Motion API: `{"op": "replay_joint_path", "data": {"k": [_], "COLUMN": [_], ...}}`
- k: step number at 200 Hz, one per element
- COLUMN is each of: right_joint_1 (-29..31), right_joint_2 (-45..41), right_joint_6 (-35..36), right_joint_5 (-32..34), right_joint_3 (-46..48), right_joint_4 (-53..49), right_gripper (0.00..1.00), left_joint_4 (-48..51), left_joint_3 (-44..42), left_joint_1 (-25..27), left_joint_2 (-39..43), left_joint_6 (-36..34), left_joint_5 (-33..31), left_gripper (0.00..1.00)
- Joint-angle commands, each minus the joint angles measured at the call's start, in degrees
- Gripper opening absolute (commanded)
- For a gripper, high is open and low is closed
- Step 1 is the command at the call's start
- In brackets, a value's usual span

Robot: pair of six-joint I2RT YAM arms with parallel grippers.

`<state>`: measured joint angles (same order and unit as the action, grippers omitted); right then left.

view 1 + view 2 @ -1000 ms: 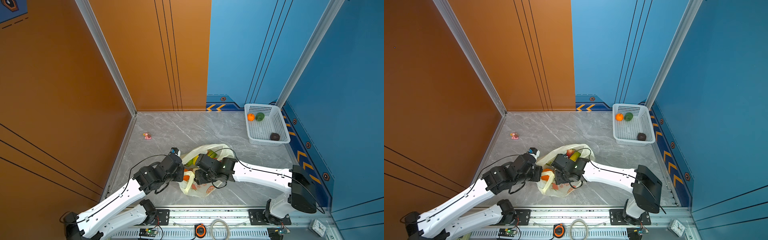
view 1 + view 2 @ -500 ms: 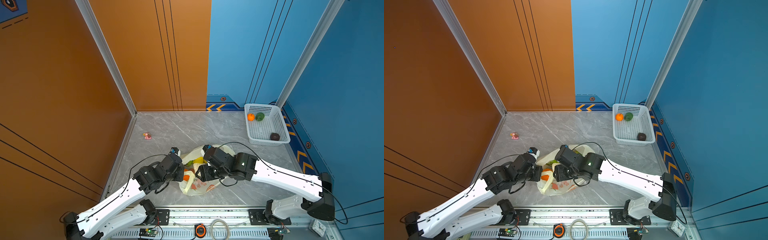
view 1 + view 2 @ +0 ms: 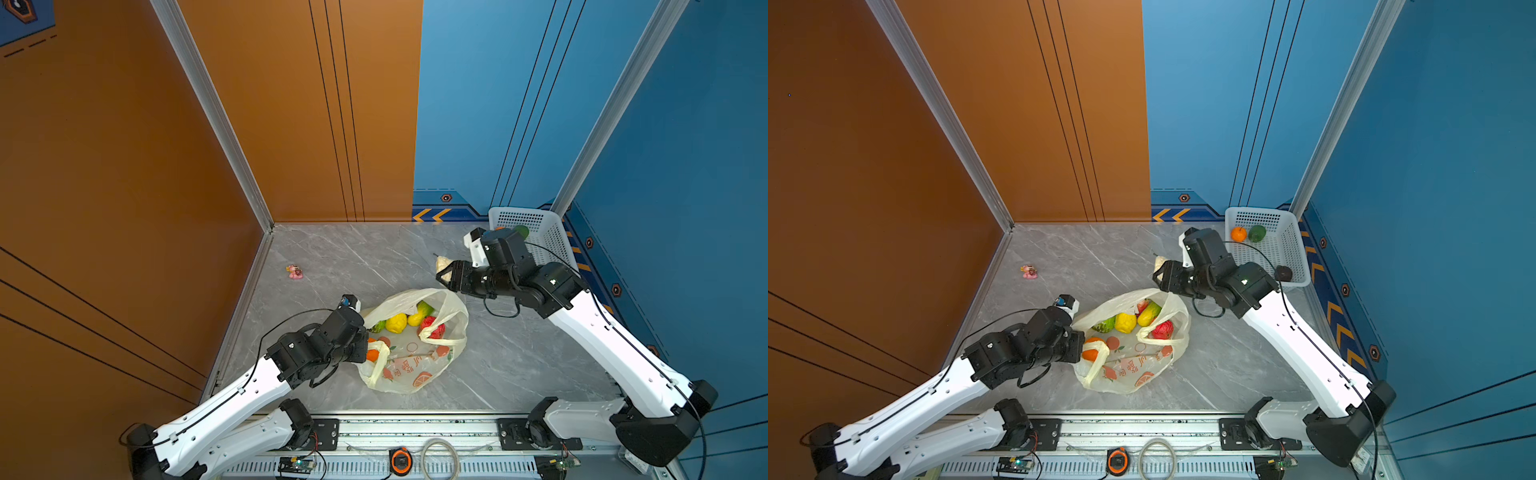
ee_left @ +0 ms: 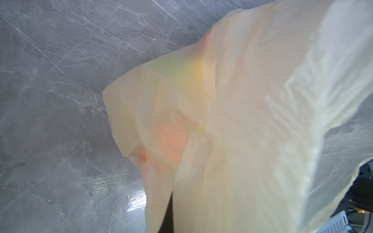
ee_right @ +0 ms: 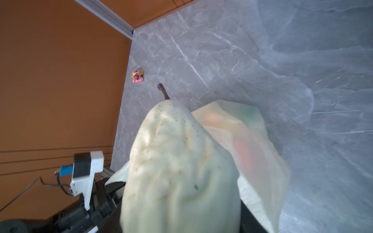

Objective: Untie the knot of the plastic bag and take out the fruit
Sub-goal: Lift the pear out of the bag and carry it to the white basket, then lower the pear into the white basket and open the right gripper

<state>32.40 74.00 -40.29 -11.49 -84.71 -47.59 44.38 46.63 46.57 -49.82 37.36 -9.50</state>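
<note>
The right gripper (image 3: 445,275) clamps its fingers on a cream pear (image 3: 443,264), held up between the basket (image 3: 552,237) and the open bag (image 3: 415,374). The left gripper (image 3: 367,334), fingers pressed together, pinches the bag's rim. More fruit (image 3: 396,323) lies inside.

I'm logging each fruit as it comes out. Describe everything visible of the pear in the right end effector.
The pear is pale cream, matte, dotted with tiny brown specks, dented, with a dark brown stem. The right end effector is shut on its wide end, stem pointing outward. It hangs outside the bag, beyond its far edge.
</note>
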Motion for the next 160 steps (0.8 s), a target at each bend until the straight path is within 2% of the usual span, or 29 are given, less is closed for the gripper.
{"op": "replay_joint_path", "data": {"k": [1, 39, 70, 100, 160], "right_joint_1": [-8.8, -25.9, -34.0, -38.4, -40.0], "right_joint_2": [-0.9, 3.7, 11.6, 20.7, 38.6], "right_joint_6": [5.9, 11.8, 15.2, 16.0, 17.3], "right_joint_5": [-2.6, -4.6, -2.1, 1.2, 5.0], "right_joint_3": [-0.4, 0.9, 0.5, -1.1, -10.8], "right_joint_4": [-2.1, 0.3, 4.2, 9.0, 9.6], "right_gripper": [0.46, 0.46, 0.45, 0.45, 0.47], "left_joint_4": [-0.1, -0.1, -0.1, -0.1, -0.1], "left_joint_3": [1.6, 1.5, 1.5, 1.6, 1.8], "left_joint_1": [0.3, 0.5, 0.5, 0.6, 0.6], "left_joint_2": [0.2, 0.1, -0.1, -0.2, -0.2], "left_joint_6": [0.4, 0.6, 0.4, 0.3, 0.3], "left_joint_5": [-1.6, -1.5, -1.2, -1.1, -1.5], "left_gripper": [0.0, 0.0, 0.0, 0.0, 0.0]}}
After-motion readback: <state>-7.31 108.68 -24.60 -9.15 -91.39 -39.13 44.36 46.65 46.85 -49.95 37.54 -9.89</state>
